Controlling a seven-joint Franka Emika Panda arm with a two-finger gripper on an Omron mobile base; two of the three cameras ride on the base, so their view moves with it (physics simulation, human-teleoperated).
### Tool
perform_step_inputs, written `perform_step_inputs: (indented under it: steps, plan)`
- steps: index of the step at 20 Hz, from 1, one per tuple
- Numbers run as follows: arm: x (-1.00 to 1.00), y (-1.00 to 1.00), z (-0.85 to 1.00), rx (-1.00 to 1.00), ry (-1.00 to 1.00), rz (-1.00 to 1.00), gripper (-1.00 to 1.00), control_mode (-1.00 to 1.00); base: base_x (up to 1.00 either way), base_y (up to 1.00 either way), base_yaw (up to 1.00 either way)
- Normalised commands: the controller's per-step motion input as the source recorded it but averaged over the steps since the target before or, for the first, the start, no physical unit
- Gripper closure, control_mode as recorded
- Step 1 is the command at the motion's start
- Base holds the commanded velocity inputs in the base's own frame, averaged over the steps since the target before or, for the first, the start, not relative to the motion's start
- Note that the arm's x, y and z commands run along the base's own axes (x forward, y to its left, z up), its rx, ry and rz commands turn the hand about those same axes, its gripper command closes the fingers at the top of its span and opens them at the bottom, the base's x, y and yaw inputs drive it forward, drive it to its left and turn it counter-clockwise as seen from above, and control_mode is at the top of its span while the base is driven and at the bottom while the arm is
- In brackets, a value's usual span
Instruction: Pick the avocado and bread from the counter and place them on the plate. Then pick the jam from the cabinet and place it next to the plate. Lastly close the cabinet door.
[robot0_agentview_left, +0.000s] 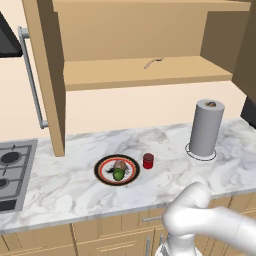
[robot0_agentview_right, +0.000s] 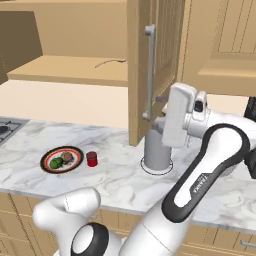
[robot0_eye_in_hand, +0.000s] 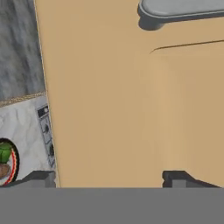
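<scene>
On the marble counter (robot0_agentview_left: 70, 185) the plate (robot0_agentview_left: 104, 165) holds avocado (robot0_agentview_left: 118, 174) and bread (robot0_agentview_left: 120, 165), with the jam (robot0_agentview_left: 148, 160) just beside, so the last step remains: the gripper (robot0_eye_in_hand: 109, 178), jaws apart against the open cabinet door (robot0_agentview_right: 139, 75), should push it shut.

In the hand view the plate (robot0_eye_in_hand: 9, 162) was cut off by the left edge, and the door (robot0_eye_in_hand: 131, 109) hid most of the bench (robot0_eye_in_hand: 22, 127); the handle (robot0_eye_in_hand: 183, 11) ran off the top.
</scene>
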Motion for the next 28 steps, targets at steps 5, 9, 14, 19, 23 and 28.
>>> perform_step_inputs:
  steps: [5,9,14,19,23,28]
  plan:
    - [0.36,0.65,0.11,-0.12,-0.01,-0.15,-1.0,-1.0,0.0,0.0,0.0]
    - [0.41,0.71,0.13,-0.14,0.0,-0.16,-1.0,-1.0,0.0,0.0,0.0]
    - [0.5,0.74,0.18,-0.14,0.0,-0.19,-1.0,-1.0,0.0,0.0,0.0]
    - [0.5,0.66,0.14,-0.14,-0.02,-0.22,-1.0,-1.0,0.0,0.0,0.0]
    - [0.59,0.62,0.05,-0.14,-0.04,-0.27,-1.0,-1.0,0.0,0.0,0.0]
    - [0.46,0.41,0.0,-0.08,-0.09,-0.3,-1.0,-1.0,0.0,0.0,0.0]
